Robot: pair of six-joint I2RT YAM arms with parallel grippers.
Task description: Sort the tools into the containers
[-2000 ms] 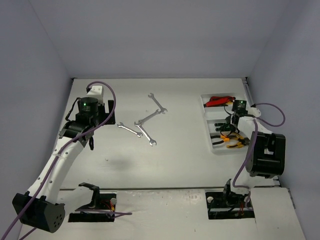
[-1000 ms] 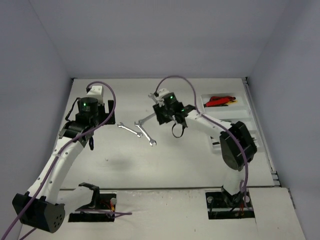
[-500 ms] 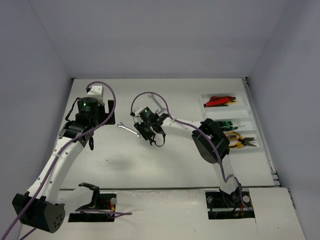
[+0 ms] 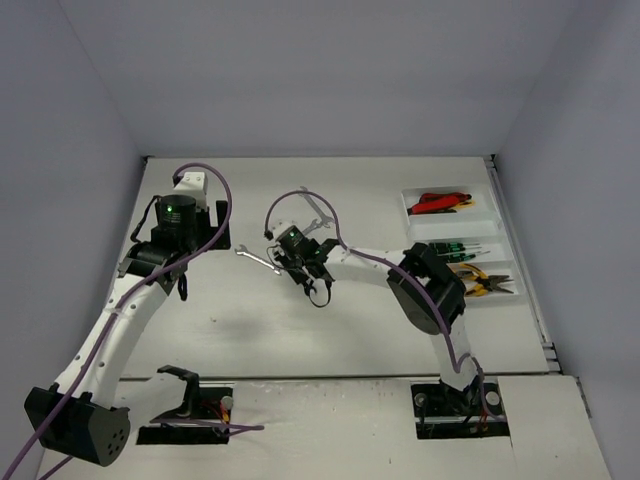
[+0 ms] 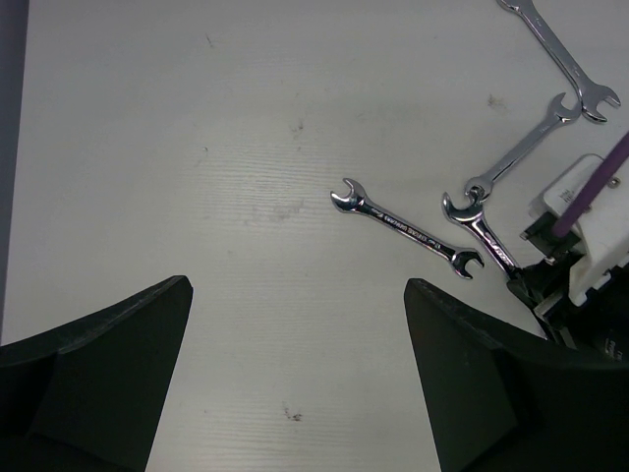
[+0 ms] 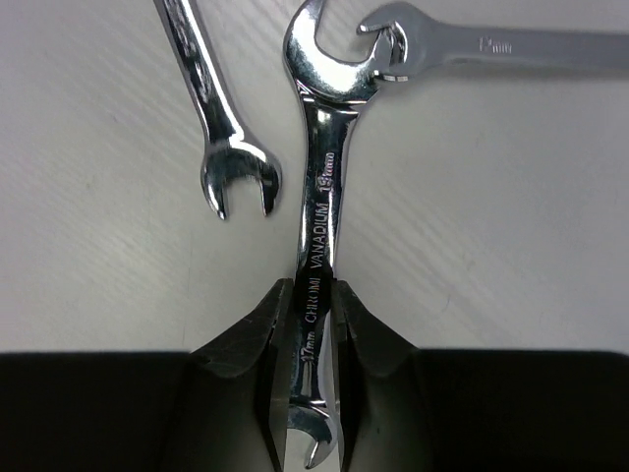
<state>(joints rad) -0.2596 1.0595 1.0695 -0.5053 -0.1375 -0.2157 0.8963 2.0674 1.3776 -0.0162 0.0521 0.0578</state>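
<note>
Pale, faintly scuffed tabletop (image 4: 350, 320) between lilac walls (image 4: 300, 70). The right pincer (image 6: 313, 305) clamps a shiny silver wrench (image 6: 322, 187) stamped "Vanadium"; the left pincer (image 5: 295, 295) gapes wide.

The top external camera sits high above and behind the arm bases, facing down and forward over the whole table (image 4: 350, 320) from afar. The left wrist camera hangs well above the table, looking down between the dark fingers (image 5: 98, 383) of the left gripper (image 5: 300, 295). The right wrist camera looks along the fingers (image 6: 241, 364) of the right gripper (image 6: 313, 290) from very near the surface. All three views share the short wrench (image 4: 258, 259); both wrist views also share the vanadium-stamped wrench (image 6: 319, 197) beside it.
</note>
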